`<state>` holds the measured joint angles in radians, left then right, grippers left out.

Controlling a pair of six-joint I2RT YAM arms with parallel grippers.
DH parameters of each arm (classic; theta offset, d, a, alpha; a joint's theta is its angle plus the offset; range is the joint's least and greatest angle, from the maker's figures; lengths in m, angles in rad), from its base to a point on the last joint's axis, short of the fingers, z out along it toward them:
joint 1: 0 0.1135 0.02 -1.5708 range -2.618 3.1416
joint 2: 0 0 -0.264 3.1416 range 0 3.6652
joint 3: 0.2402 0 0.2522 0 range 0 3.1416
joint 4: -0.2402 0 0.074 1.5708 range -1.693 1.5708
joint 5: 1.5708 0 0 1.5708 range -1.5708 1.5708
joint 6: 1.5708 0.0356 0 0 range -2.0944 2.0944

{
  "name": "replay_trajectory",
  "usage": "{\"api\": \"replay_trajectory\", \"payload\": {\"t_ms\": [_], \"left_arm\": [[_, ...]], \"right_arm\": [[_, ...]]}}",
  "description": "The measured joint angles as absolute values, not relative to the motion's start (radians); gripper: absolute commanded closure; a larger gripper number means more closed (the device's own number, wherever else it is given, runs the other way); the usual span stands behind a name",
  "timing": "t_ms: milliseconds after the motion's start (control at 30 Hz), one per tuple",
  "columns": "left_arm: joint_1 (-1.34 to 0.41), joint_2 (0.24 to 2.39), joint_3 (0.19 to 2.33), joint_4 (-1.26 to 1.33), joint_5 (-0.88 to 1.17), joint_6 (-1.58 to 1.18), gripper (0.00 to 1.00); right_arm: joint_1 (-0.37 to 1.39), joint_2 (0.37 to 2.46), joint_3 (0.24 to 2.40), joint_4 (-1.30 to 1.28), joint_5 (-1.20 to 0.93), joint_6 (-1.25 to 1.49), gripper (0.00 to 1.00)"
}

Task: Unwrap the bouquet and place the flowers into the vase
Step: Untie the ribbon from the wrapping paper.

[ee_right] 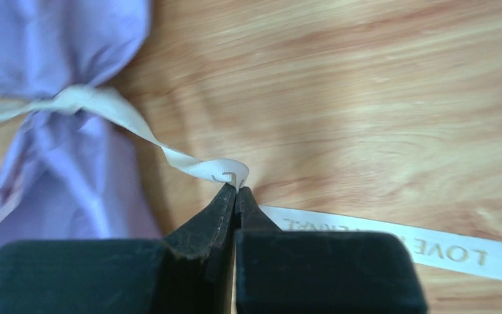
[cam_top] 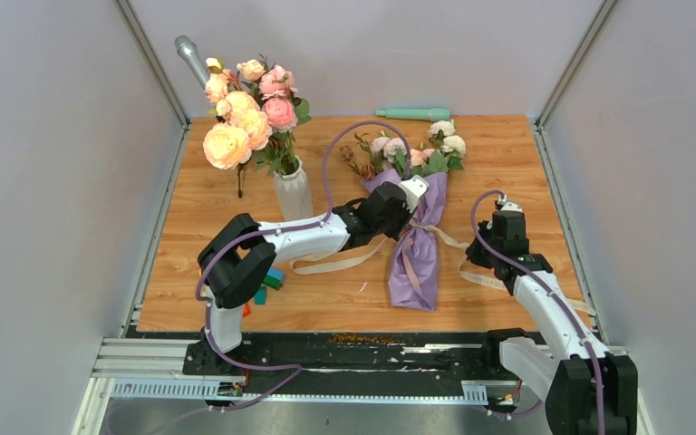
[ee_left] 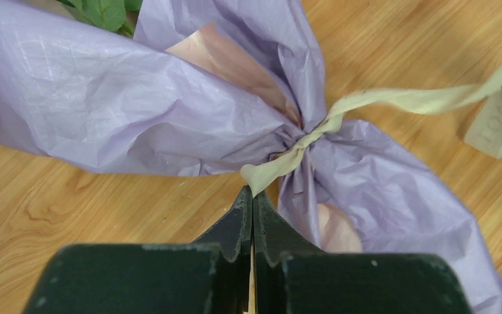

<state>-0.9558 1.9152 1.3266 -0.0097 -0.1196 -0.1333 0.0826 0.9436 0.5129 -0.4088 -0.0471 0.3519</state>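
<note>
The bouquet (cam_top: 417, 249) of small white and pale pink roses in lilac paper lies mid-table, blooms at the far end, with its beige ribbon (ee_left: 392, 99) knotted round the waist. The left gripper (ee_left: 253, 193) is closed on a ribbon tail beside the knot. The right gripper (ee_right: 236, 190) pinches the other tail, further right. Untying has barely begun; the ribbed white vase (cam_top: 293, 195), far left, has received none of these roses.

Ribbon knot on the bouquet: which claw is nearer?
Left. The left claw is shut on a ribbon tail right beside the knot. The right claw pinches another tail farther out, right of the bouquet.
</note>
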Motion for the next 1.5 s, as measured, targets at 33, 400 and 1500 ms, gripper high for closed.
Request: {"api": "replay_trajectory", "payload": {"t_ms": [33, 400, 1500], "left_arm": [[-0.956, 1.909, 1.327, -0.014, -0.124, -0.136, 1.00], [-0.957, 1.874, 1.327, -0.020, -0.110, -0.160, 1.00], [-0.955, 1.874, 1.326, -0.027, -0.072, -0.204, 1.00]], "right_arm": [[0.081, 0.955, 0.517, -0.409, -0.014, 0.356, 1.00], [0.051, 1.097, 0.582, -0.424, 0.071, 0.395, 0.23], [0.366, 1.256, 0.366, 0.159, -0.361, 0.605, 0.90]]}}
